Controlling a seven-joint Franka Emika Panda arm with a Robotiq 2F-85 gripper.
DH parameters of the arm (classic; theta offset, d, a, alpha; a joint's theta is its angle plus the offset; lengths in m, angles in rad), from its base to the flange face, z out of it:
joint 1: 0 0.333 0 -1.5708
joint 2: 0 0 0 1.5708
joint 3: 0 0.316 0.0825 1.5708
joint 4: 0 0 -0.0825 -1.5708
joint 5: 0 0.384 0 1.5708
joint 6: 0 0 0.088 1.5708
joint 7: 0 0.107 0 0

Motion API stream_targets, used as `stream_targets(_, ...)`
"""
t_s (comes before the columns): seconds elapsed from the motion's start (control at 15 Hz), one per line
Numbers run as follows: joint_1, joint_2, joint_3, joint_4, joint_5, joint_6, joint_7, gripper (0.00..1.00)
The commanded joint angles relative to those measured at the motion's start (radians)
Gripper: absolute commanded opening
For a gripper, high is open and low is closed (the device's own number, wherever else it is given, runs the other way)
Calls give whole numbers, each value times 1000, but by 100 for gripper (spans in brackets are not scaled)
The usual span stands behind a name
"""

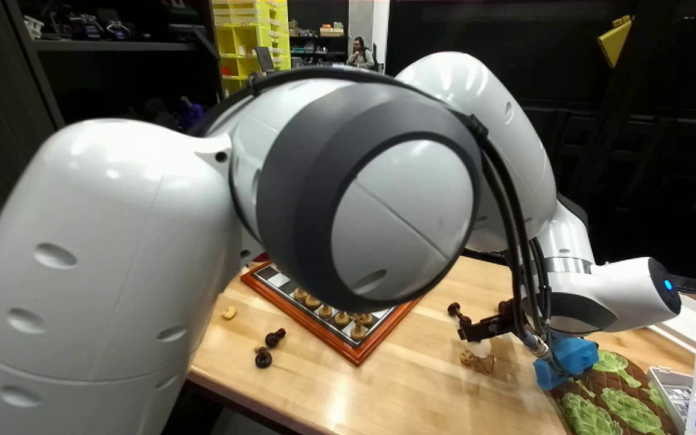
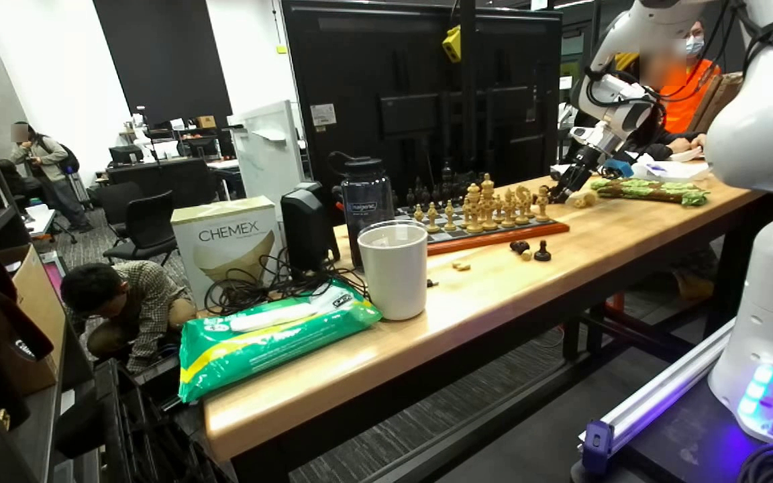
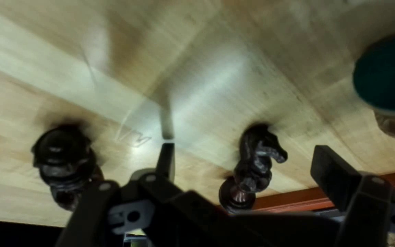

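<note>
The gripper (image 3: 243, 154) has its fingers (image 3: 334, 175) spread far apart over the tabletop (image 3: 197, 75) and grips nothing. In the wrist view a dark knight (image 3: 254, 161) shows in the gap between them; whether it stands or lies, and whether the fingertips are down at its level, I cannot tell. That doubt is probably the main hazard: closing too high could miss it or pinch only the head, and its glossy, curved body could slip or roll. If one finger met it first, it would likely be shoved aside.

Just beside the gripper, a second dark piece (image 3: 63, 154) is exposed to a knock should the gripper swing that way. On the opposite side a pale piece (image 3: 394, 77) lies with its green base towards the camera; being round, it could roll at a nudge. The chessboard (image 3: 297, 200) has its red-brown rim near the knight, so a finger coming down there could catch it and jolt the pale chessmen (image 2: 487, 201) standing on the squares.

Farther out, in an exterior view, cables (image 1: 508, 235) hang along the arm and might brush pieces if it dips, while the quilted mat (image 1: 632, 396) could bunch if dragged.
</note>
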Motion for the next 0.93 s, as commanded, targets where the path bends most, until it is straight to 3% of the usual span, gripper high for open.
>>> stream_targets(0.0, 7, 5, -11, 1, 18, 8, -33, 74)
stream_targets(0.67, 13, -6, -18, 5, 2, 19, -23, 1)
stream_targets(0.87, 45, -26, -41, -9, -53, 45, 32, 4)
